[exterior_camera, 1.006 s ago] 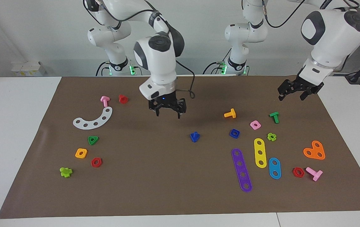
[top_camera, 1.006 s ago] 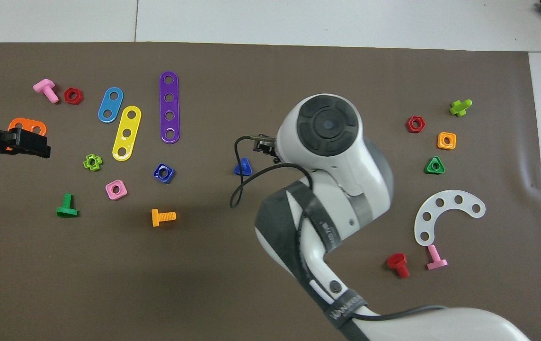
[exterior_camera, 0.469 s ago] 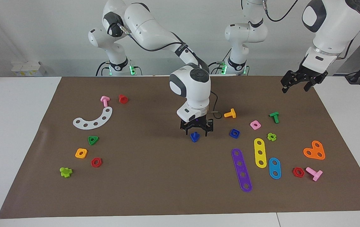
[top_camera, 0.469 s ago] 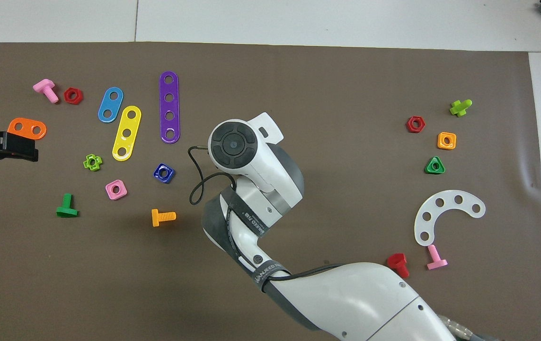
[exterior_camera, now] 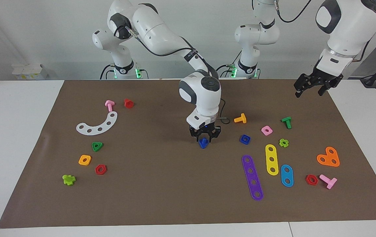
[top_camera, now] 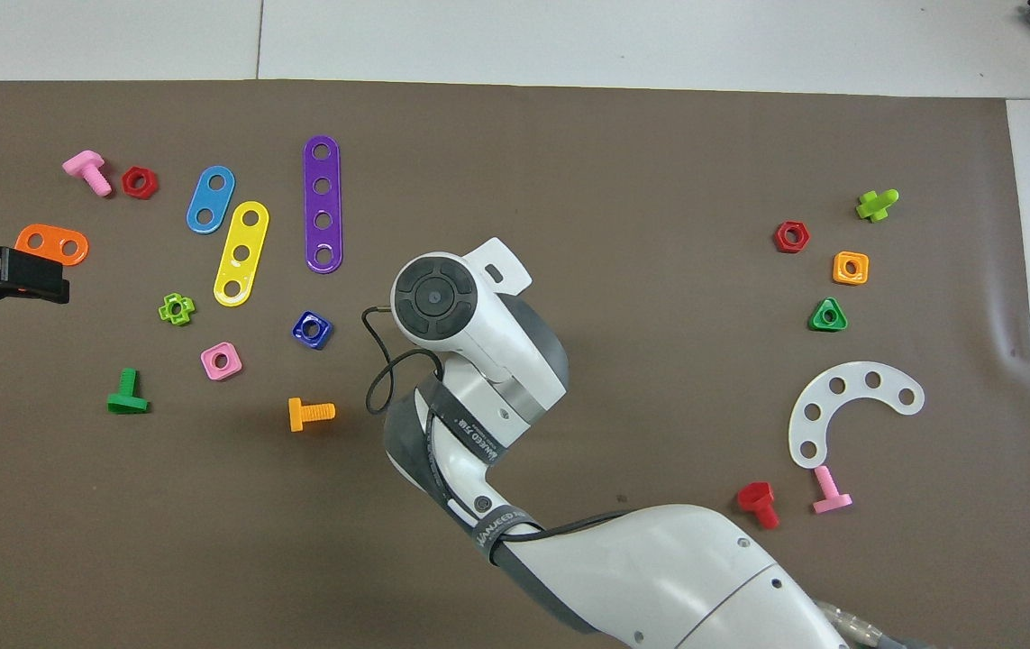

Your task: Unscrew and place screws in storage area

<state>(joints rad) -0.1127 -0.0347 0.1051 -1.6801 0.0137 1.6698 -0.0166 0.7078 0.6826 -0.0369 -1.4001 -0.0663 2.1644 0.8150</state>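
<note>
R gripper [exterior_camera: 204, 137] down over blue bolt [exterior_camera: 203, 143] mid-tabletop, fingers either side; grip not confirmed, can't tell. Blue nut [exterior_camera: 245, 139] lies apart beside it, so unscrewing looks done, storing left. L gripper [exterior_camera: 313, 86] spread, waiting.

The table [exterior_camera: 16, 131] is white under a plain brown mat [exterior_camera: 161, 184]. The bolt [exterior_camera: 203, 143] and square nut [exterior_camera: 245, 139] are dark blue. The long strip [exterior_camera: 252, 177] is purple, the shorter strips yellow [exterior_camera: 271, 159] and light blue [exterior_camera: 287, 175], the curved plate [exterior_camera: 97, 124] white.
</note>
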